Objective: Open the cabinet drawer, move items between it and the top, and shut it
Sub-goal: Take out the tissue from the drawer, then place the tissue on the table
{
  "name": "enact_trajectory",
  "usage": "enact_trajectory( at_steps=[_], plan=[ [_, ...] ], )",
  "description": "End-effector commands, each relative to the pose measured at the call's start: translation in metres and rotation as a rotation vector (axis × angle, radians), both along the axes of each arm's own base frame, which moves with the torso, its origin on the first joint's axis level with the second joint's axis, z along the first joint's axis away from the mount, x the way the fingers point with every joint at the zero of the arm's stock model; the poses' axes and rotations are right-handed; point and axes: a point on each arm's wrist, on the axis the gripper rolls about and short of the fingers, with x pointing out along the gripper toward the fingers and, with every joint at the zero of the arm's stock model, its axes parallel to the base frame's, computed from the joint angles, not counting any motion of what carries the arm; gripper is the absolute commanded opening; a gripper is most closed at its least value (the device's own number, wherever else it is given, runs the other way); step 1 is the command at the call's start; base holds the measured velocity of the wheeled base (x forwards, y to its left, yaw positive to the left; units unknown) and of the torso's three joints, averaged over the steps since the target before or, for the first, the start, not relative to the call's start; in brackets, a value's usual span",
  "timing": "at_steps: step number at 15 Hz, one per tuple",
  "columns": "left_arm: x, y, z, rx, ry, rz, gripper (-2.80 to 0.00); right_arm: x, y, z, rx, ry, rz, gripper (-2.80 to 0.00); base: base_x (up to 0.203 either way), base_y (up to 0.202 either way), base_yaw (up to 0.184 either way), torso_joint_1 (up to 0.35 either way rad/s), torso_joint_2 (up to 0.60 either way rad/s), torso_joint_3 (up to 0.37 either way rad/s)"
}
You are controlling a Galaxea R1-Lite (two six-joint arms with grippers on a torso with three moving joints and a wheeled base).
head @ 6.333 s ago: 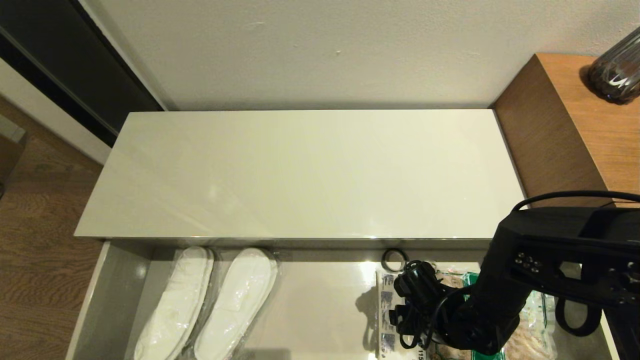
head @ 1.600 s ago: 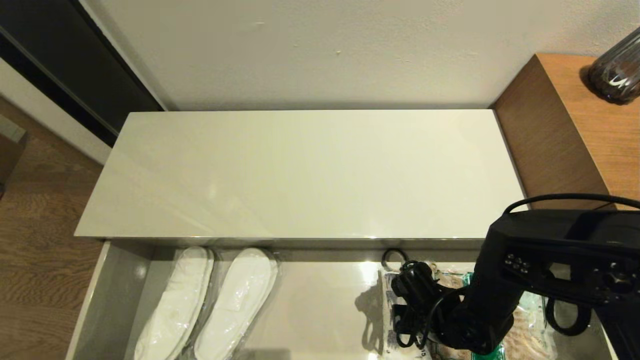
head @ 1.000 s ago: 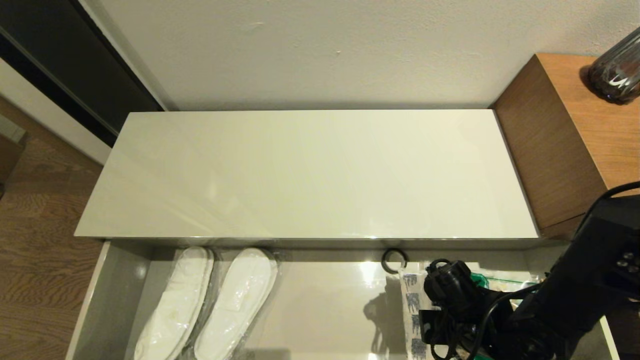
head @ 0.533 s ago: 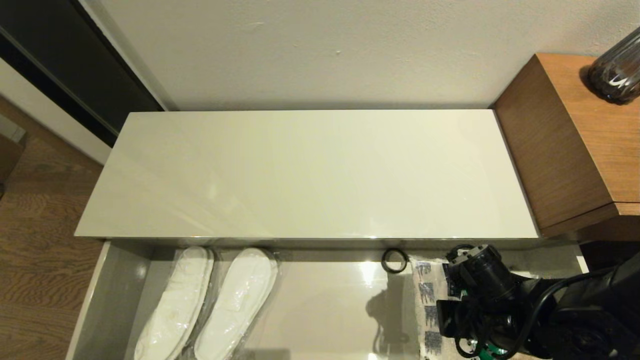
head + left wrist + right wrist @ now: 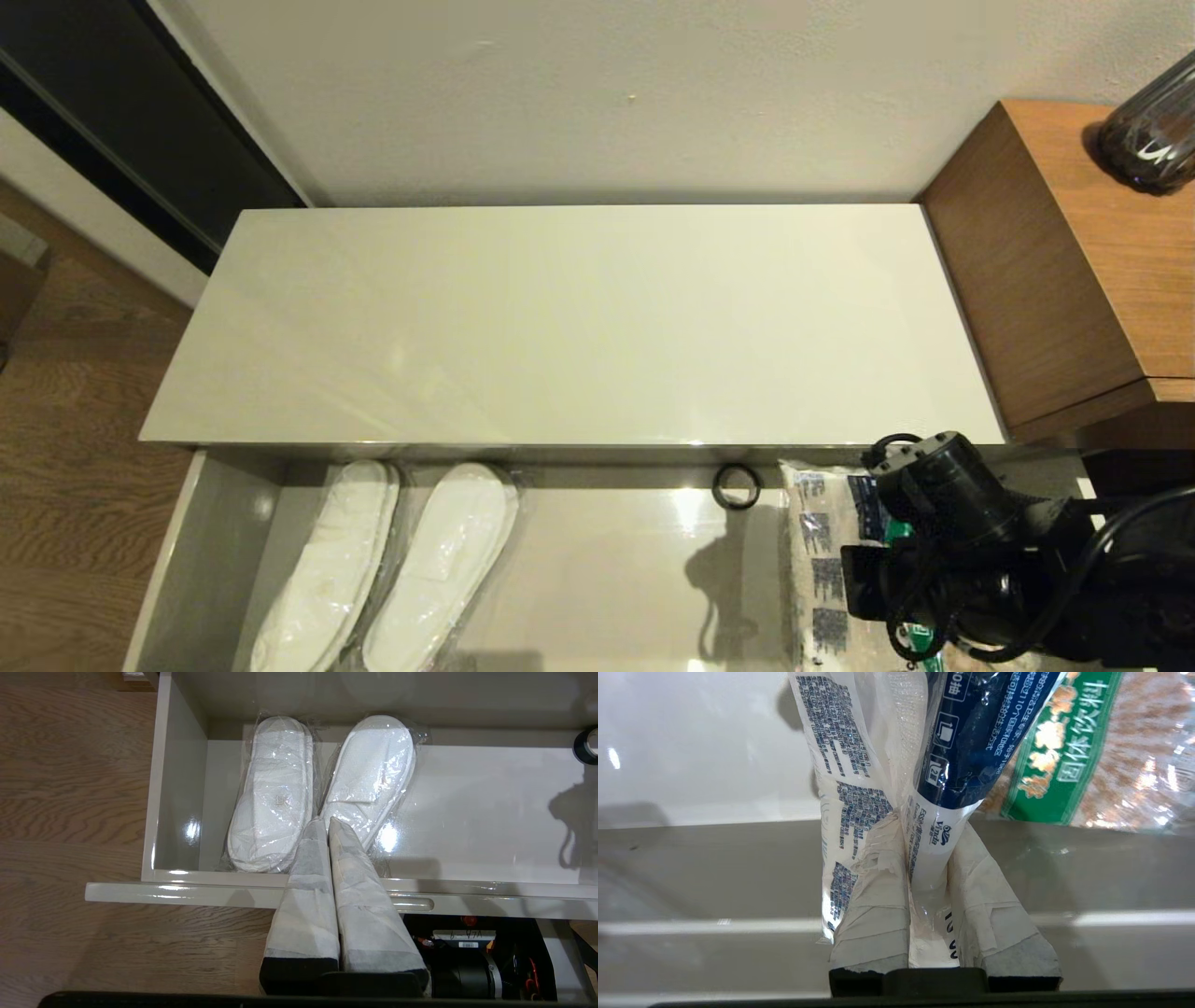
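At the near edge, one drawer (image 5: 215,560), pulled out open, pale grey-beige and glossy; one finger slot in its front edge shows in the left wrist view.

Near right, above the drawer: one right gripper (image 5: 924,826), its two taped fingers (image 5: 873,905) closed on one white packet (image 5: 822,560). The packet bears grey-blue print blocks and a dark blue label; pinched around its middle, it stands between the fingers. In the head view the right arm covers much of it.

Just right of the white packet, one clear packet (image 5: 1069,751) with a green label and tan contents, lying in the drawer and mostly hidden by the arm in the head view.

Near left, one left gripper (image 5: 327,823), idle above the drawer's front edge, two taped fingers pressed together tip to tip, holding nothing.

Left part of the drawer: two white slippers (image 5: 387,569), side by side, wrapped in clear plastic, toes toward the far side.

Far edge of the drawer floor, between slippers and packets: one small black ring (image 5: 737,485), just left of the white packet.

Beyond the drawer: one top (image 5: 560,317), cream-white, glossy.

Far right: one brown wood surface (image 5: 1102,243), taller than the top, carrying one dark glass vessel (image 5: 1150,140).
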Motion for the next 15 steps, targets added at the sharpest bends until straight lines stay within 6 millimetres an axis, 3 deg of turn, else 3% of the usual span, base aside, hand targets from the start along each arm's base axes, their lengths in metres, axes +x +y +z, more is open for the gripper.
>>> enact_trajectory(
  at_steps=[1, 6, 10, 12, 15],
  plan=[
    [0.0, 0.0, 0.0, 0.0, 0.001, 0.0, -2.8, -0.007, -0.005, 0.022, 0.028, -0.038, -0.005, -2.8, 0.0, 0.0, 0.0, 0.0, 0.0, 0.0],
    [0.0, 0.0, 0.0, 0.001, 0.001, 0.0, -2.8, -0.021, -0.014, 0.07, 0.059, -0.058, -0.025, -2.8, 0.0, 0.0, 0.0, 0.0, 0.0, 0.0],
    [0.0, 0.0, 0.0, 0.001, 0.001, 0.001, -2.8, -0.014, -0.013, 0.109, 0.084, -0.116, -0.048, -2.8, 0.0, 0.0, 0.0, 0.0, 0.0, 0.0],
    [0.0, 0.0, 0.0, 0.001, 0.001, 0.0, -2.8, -0.002, -0.013, 0.124, 0.083, -0.147, -0.075, -2.8, 0.0, 0.0, 0.0, 0.0, 0.0, 0.0],
    [0.0, 0.0, 0.0, 0.0, 0.001, -0.001, -2.8, 0.045, -0.012, 0.142, 0.074, -0.216, -0.178, -2.8, 0.0, 0.0, 0.0, 0.0, 0.0, 0.0]
  ],
)
